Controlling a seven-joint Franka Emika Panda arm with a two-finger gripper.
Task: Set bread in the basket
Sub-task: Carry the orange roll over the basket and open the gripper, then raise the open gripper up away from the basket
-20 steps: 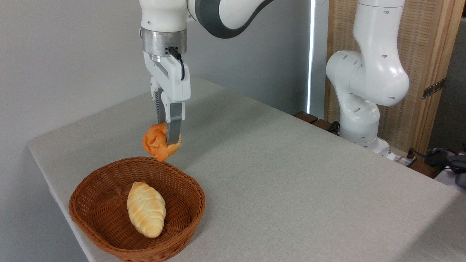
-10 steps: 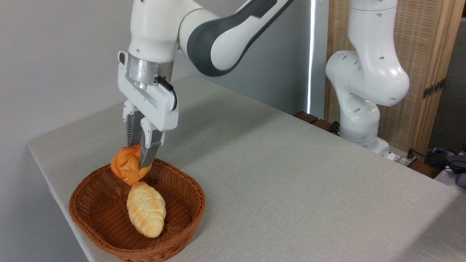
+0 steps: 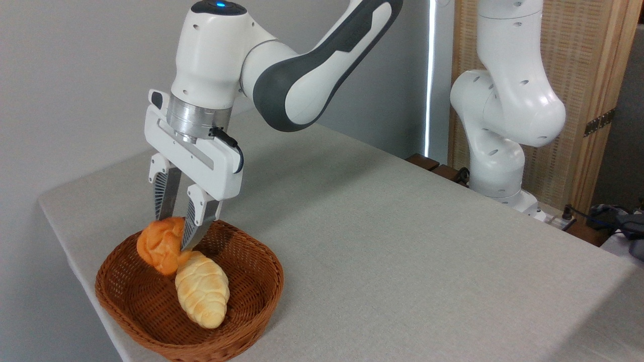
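Note:
The bread (image 3: 157, 246), a small orange-golden bun, sits inside the wicker basket (image 3: 251, 296) at its far left side, touching the end of a pale loaf. My gripper (image 3: 174, 234) hangs tilted just over the bun. Its fingers (image 3: 163, 193) are spread, one at the bun's top and the other against its right side. The jaws look open and the bun seems to rest on the basket's inner wall.
A longer pale-yellow ridged loaf (image 3: 202, 289) lies in the middle of the basket. The basket stands near the grey table's (image 3: 402, 251) front left corner, close to both edges. The arm's white base (image 3: 503, 115) stands at the back right.
The gripper has come down and to the left with the bun, from above the basket's far rim into the basket. Its fingers have spread apart.

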